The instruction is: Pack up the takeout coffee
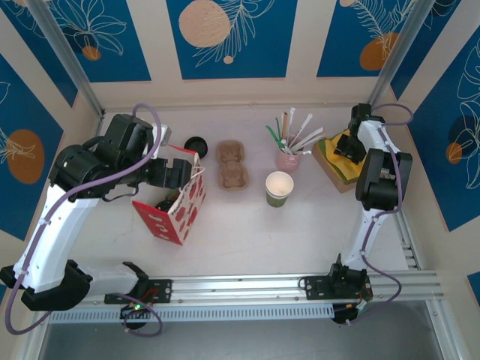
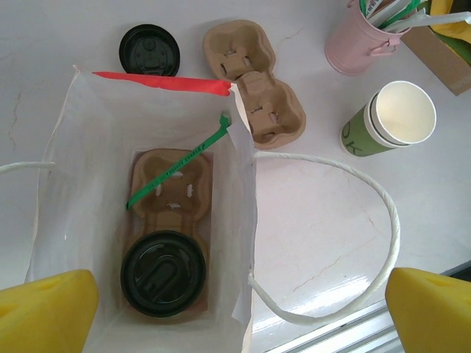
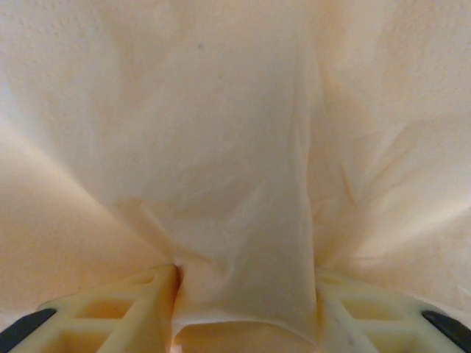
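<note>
While the left hand (image 2: 235, 316) hangs with its fingers spread wide and nothing between them, the takeout coffee (image 2: 163, 273) sits straight below it, lidded. It stands in the nearer slot of a pulp cup carrier (image 2: 173, 184) at the bottom of the paper bag (image 2: 51, 184). So the main packing looks done. A green stirrer (image 2: 176, 170) leans in the bag just past the cup. Farther out, the right hand (image 3: 243, 316) is closing its 2 fingers on a fold of napkin (image 3: 235, 147); adding that, I judge, is what remains.

Robot lab booth: patterned panels (image 1: 225, 37), aluminium rail (image 1: 300, 285).
</note>
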Robot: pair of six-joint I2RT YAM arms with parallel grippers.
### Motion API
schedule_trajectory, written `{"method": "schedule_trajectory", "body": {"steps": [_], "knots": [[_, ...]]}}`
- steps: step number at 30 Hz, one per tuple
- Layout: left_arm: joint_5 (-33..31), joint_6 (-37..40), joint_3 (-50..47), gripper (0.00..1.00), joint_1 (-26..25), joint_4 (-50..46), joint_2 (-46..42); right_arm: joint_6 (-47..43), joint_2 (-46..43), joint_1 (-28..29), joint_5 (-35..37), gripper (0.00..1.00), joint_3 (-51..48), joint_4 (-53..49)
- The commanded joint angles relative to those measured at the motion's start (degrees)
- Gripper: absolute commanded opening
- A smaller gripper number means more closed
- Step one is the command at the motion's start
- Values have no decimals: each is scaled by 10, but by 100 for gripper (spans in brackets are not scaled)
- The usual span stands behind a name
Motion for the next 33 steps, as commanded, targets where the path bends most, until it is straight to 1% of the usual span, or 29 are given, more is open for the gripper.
{"method": "schedule_trajectory", "body": {"steps": [1,3,9,11,15,22,30,33], "knots": [[-5,16,-6,100,6,-2,-7,-3,-33,-3,-12,42,-11,-11],[-4,16,-9,100,5,-1,-8,-3,-41,-1,-12,38,-14,-10],[-6,17,-12,100,5,2,-11,-1,-61,-1,-12,7,-15,-10],[-7,17,-12,100,6,2,-11,0,-66,-1,-13,1,-14,-12],[-13,18,-13,100,5,1,-11,7,-80,1,-15,0,-14,-19],[-43,17,-10,100,6,11,-16,23,-164,15,-29,0,-34,-17],[-59,5,-8,100,7,28,-13,37,-271,46,-73,0,-43,-10],[-69,-2,-6,100,6,32,-13,45,-310,63,-102,0,-38,-5]]}}
